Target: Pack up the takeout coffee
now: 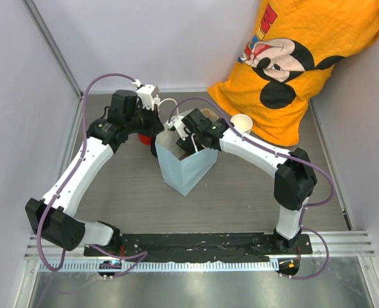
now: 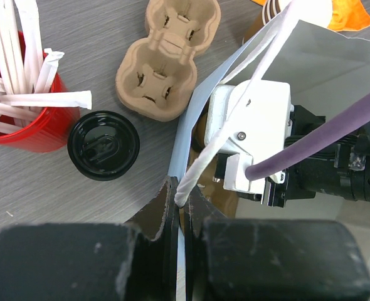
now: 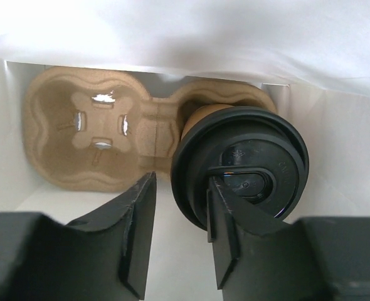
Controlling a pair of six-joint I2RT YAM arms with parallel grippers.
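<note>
My right gripper (image 3: 179, 200) parted, empty | left gripper (image 2: 182, 188) clenched on pale paper bag (image 2: 197, 106) | brown kraft paper cup (image 3: 200, 118), round black plastic lid (image 3: 248, 163), in brown pulp tray (image 3: 84, 132) inside bag | light, crushable: I'd grip below lid

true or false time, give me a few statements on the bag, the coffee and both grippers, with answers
1. The takeout coffee stands in a carrier tray inside the bag. True.
2. Both sockets of that tray are filled. False: the other socket is empty.
3. The left gripper is shut on the bag's rim. True.
4. The right gripper clamps the coffee's lid. False: its jaws stand apart.
5. The red cup holds black lids. False: it holds white sticks; one loose black lid lies beside it.
</note>
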